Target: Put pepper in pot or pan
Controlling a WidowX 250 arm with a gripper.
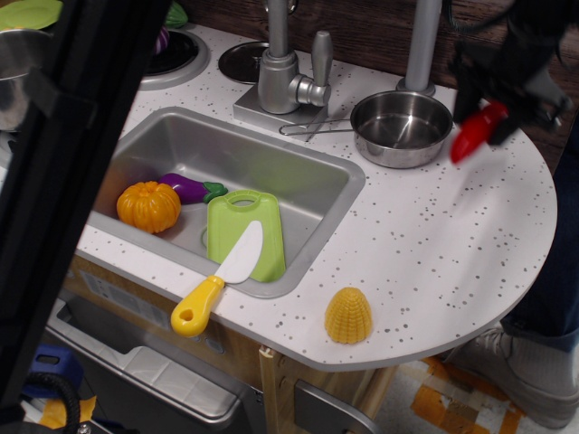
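Observation:
The red pepper (472, 136) hangs in the air at the right, tip pointing down-left, lifted off the white speckled counter (434, 244). My black gripper (493, 107) is shut on its upper end and looks motion-blurred. The shiny steel pan (401, 128) with its thin wire handle (308, 127) stands on the counter just left of the pepper, empty. The pepper's tip is beside the pan's right rim, not over it.
The grey sink basin (298, 185) holds an orange pumpkin (148, 206), a purple eggplant (190, 188) and a green cutting board (244, 233) with a yellow-handled knife (217, 280). A yellow corn piece (348, 315) sits near the front edge. The faucet (282, 68) stands behind the sink.

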